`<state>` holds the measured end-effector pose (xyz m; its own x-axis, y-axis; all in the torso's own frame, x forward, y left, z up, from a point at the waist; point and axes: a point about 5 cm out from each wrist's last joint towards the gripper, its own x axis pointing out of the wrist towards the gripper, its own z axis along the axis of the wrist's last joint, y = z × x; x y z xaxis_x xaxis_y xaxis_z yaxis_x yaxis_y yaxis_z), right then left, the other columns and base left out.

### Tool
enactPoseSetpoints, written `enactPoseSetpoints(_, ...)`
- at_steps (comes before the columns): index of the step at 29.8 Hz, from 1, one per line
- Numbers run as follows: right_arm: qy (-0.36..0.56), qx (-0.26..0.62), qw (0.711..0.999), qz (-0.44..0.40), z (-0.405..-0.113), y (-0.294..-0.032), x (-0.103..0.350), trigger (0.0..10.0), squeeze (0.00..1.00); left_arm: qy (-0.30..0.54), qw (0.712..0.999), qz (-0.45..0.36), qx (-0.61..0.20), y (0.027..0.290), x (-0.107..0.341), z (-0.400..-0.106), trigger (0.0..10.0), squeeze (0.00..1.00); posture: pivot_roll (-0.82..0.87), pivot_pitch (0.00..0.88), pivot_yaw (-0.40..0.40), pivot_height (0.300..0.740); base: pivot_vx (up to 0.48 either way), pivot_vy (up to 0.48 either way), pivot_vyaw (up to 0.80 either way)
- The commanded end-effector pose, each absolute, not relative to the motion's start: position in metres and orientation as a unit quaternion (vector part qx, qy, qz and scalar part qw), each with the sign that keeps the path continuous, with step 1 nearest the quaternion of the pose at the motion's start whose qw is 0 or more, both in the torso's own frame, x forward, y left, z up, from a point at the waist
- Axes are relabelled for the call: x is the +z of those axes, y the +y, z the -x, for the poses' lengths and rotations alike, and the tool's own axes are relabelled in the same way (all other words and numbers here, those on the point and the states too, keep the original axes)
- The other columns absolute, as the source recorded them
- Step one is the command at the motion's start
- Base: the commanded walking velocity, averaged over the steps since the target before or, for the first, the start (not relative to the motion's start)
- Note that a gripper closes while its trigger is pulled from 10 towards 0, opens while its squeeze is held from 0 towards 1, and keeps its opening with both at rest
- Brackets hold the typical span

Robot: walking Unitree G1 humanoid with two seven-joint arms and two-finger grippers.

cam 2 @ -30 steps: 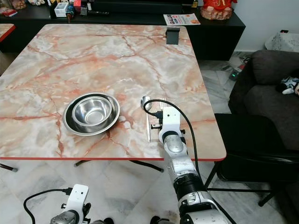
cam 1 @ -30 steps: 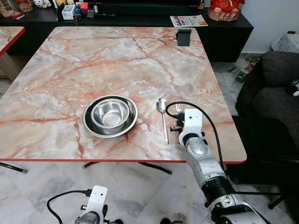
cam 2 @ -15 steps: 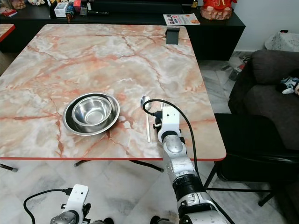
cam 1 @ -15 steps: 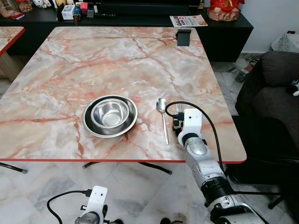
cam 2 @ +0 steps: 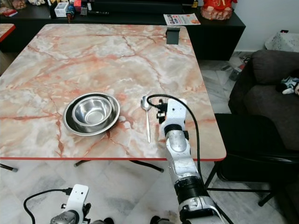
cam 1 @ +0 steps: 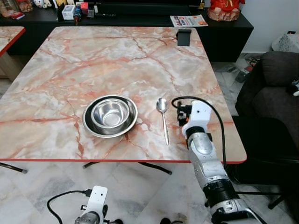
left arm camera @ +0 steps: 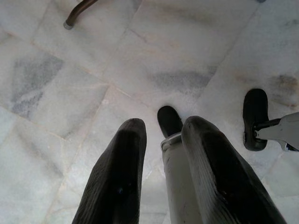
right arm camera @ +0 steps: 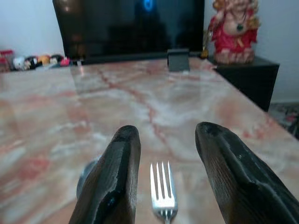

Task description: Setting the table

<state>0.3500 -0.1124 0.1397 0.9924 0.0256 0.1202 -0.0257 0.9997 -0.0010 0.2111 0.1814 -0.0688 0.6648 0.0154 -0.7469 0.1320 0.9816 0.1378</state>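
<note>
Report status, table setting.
Right end effector open over fork beside spoon. Left end effector idle, open, well above floor. Bowl placed. Nothing obstructing.

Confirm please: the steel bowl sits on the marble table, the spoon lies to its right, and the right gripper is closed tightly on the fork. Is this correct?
Not quite. The right gripper is open: in the right wrist view its fingers stand apart, with the fork lying between them on the table, not clamped. The bowl and the spoon to its right are as you say.

Pink marble table (cam 1: 117,60) on a pale marble floor (cam 1: 42,191), dark sideboard (cam 1: 224,28) behind, grey sofa (cam 1: 275,88) at right.
</note>
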Motion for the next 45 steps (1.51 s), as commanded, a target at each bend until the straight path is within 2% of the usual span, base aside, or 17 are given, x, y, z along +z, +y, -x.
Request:
enactPoseSetpoints(1,-0.103,0.013,0.995,0.001,-0.347,-0.114,0.149,10.0,0.0,0.407,0.909,-0.084,-0.031,0.182,-0.069,-0.211,10.0,0.0,-0.06,0.14,-0.033,0.74,0.0,0.0,0.0)
enactPoseSetpoints(3,-0.184,0.01,0.983,-0.004,-0.342,-0.119,0.17,10.0,0.0,0.385,0.919,-0.075,-0.032,0.181,-0.064,-0.218,10.0,0.0,-0.06,0.13,-0.026,0.74,0.0,0.0,0.0)
enactPoseSetpoints(8,-0.229,0.005,0.973,0.025,-0.333,-0.128,0.18,10.0,0.0,0.373,0.923,-0.089,-0.033,0.182,-0.062,-0.219,10.0,0.0,-0.06,0.114,-0.022,0.74,0.0,0.0,0.0)
enactPoseSetpoints(20,-0.193,-0.016,0.981,0.015,-0.32,-0.138,0.152,10.0,0.0,0.378,0.921,-0.086,-0.038,0.182,-0.064,-0.216,10.0,0.0,-0.07,0.068,-0.011,0.74,0.0,0.0,0.0)
enactPoseSetpoints(29,-0.186,-0.009,0.982,0.015,-0.32,-0.134,0.148,10.0,0.0,0.376,0.922,-0.086,-0.04,0.182,-0.063,-0.218,10.0,0.0,-0.06,0.034,-0.015,0.74,0.0,0.395,0.0)
enactPoseSetpoints(39,-0.182,-0.009,0.983,0.009,-0.323,-0.131,0.148,10.0,0.0,0.374,0.923,-0.082,-0.034,0.183,-0.061,-0.221,10.0,0.0,-0.06,0.062,-0.013,0.74,0.0,0.445,0.0)
enactPoseSetpoints(45,-0.147,-0.007,0.989,0.021,-0.323,-0.134,0.133,10.0,0.0,0.375,0.923,-0.081,-0.029,0.184,-0.061,-0.22,10.0,0.0,-0.06,0.078,-0.009,0.74,0.0,0.48,0.0)
